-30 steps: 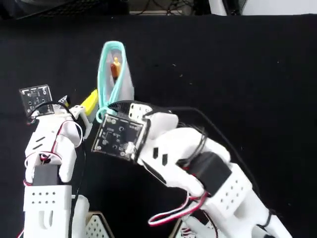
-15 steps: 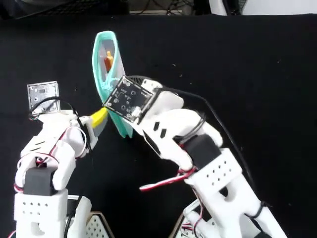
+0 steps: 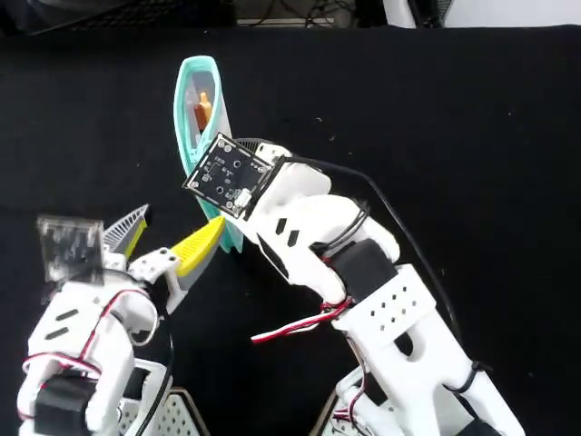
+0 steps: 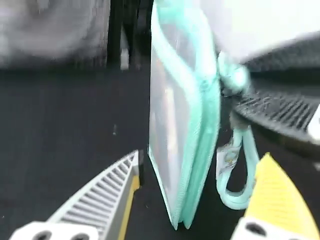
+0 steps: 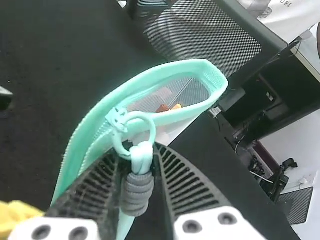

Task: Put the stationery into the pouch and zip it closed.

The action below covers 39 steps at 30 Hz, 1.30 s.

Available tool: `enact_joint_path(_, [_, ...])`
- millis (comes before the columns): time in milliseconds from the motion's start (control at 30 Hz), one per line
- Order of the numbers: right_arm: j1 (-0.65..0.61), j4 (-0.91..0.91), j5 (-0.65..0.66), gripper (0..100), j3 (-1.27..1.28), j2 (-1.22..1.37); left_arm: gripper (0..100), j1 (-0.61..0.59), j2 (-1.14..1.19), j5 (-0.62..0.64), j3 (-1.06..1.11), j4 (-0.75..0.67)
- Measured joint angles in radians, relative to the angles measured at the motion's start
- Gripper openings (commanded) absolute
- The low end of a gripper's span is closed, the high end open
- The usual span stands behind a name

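The teal mesh pouch [image 3: 185, 109] stands on edge at the back left of the black table, its mouth open. An orange stationery piece [image 3: 202, 107] lies inside it, also seen as the orange piece [image 5: 167, 107] through the pouch [image 5: 150, 87] opening. My right gripper [image 5: 137, 167] is shut on the teal zipper pull [image 5: 136, 150] at the near end. My left gripper [image 3: 182, 216] hangs open just short of the pouch [image 4: 180, 125], its grey and yellow fingers spread to either side and touching nothing. The pull loop [image 4: 232, 167] dangles by the yellow finger [image 4: 270, 195].
The right arm [image 3: 318, 236] crosses the middle of the table toward the pouch. Black cloth [image 3: 472, 136] gives free room on the right and far side. A mesh chair back [image 5: 210, 35] and room clutter lie beyond the table's edge.
My left gripper has drawn back from the pouch's near end and spread its fingers. My right arm has swung the pouch farther back and stood it more upright.
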Motion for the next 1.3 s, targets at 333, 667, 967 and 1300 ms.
enact_joint_path(333, [0.0,0.0,0.0,1.2,0.0,0.0,36,0.0,0.051,0.002,0.167,-0.235])
enact_joint_path(667, [0.0,0.0,-0.002,1.2,0.0,0.002,36,-0.063,0.302,0.052,0.15,-0.419])
enact_joint_path(967, [0.0,0.0,-0.002,1.2,0.003,0.002,15,-0.049,0.339,0.061,-0.029,-0.259])
enact_joint_path(1300, [-0.003,-0.002,-0.002,1.2,0.003,0.002,4,0.043,0.333,-0.087,-0.091,-0.169])
